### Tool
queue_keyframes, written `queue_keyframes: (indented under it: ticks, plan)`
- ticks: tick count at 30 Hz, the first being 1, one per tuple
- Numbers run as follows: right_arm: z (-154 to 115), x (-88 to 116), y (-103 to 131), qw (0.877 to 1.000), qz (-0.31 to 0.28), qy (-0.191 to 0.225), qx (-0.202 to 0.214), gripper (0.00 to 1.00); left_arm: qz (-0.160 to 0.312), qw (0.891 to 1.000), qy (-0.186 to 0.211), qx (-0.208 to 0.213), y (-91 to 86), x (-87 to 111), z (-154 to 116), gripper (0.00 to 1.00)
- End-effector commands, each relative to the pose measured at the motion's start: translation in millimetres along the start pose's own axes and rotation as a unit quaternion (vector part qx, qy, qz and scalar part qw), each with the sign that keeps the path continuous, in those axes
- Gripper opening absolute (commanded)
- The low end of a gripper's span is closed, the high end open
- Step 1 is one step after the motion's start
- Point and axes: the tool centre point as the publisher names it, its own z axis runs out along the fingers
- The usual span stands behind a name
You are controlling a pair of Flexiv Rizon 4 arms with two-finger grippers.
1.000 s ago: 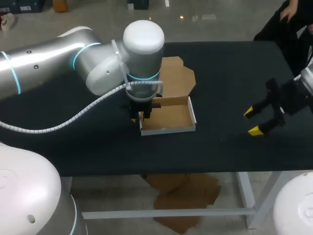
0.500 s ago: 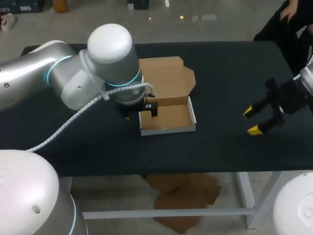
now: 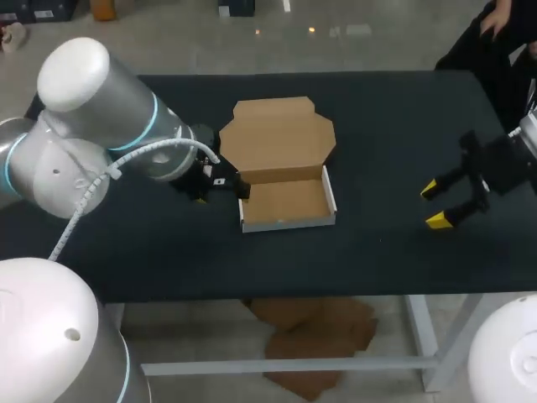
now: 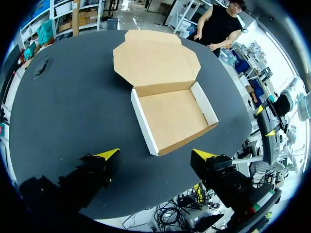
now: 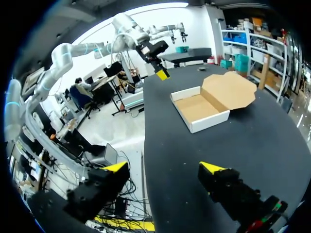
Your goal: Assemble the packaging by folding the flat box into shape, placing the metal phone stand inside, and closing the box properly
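Note:
The cardboard box stands folded into a shallow tray with white outer walls, and nothing lies inside it. Its lid lies open and flat behind the tray. My left gripper hovers just left of the tray, open and holding nothing. In the left wrist view the box lies ahead of the spread left gripper. My right gripper hangs open over the table's right part, well away from the box. A small dark object, possibly the phone stand, lies far off at the table's left end.
The black table has bare surface between the box and my right gripper. In the head view my left arm covers the table's left end.
My left gripper opened and drew back to the left, away from the tray's left wall. The box stayed put. My right arm has barely moved.

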Motion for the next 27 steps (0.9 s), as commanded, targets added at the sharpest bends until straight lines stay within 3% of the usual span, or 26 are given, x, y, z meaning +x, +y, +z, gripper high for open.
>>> queue_keyframes:
  ticks: [1, 7, 15, 27]
  plan:
    - [-1.7, 2.9, -1.0, 1.000, 0.004, -0.002, -0.003, 1.00, 0.018, 0.993, 0.107, 0.038, 24.5, -8.1, -33.5, 1.00]
    - [-4.1, 4.1, -2.3, 1.000, 0.013, -0.004, -0.011, 1.00, 0.061, 0.991, 0.115, 0.041, 45.8, -11.7, -47.6, 1.00]
    - [-12.2, 6.8, -7.4, 0.998, 0.054, -0.018, -0.025, 1.00, 0.063, 0.990, 0.114, 0.047, 61.9, -16.9, -68.0, 1.00]
    - [-35.8, 12.9, -13.6, 0.979, 0.185, -0.082, -0.006, 1.00, -0.041, 0.998, 0.046, 0.025, 68.8, -25.3, -97.2, 1.00]
